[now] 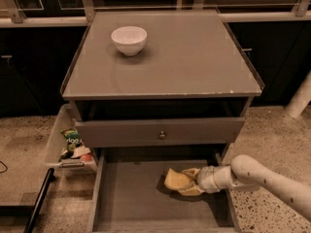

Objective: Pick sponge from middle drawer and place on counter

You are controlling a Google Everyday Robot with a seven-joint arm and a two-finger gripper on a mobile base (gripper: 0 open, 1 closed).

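The pale-yellow sponge (175,180) is in the open middle drawer (131,198), right of its middle, tilted up off the grey floor. My gripper (188,182) reaches in from the right on a white arm. Its cream-yellow fingers (191,172) sit above and below the sponge's right end and are shut on it. The counter (184,57) is the flat grey cabinet top above, behind the drawer.
A white bowl (129,39) stands on the counter at the back left. A closed grey drawer front with a small knob (162,135) overhangs the open drawer. A clear bin of snack packets (70,147) sits left of the cabinet.
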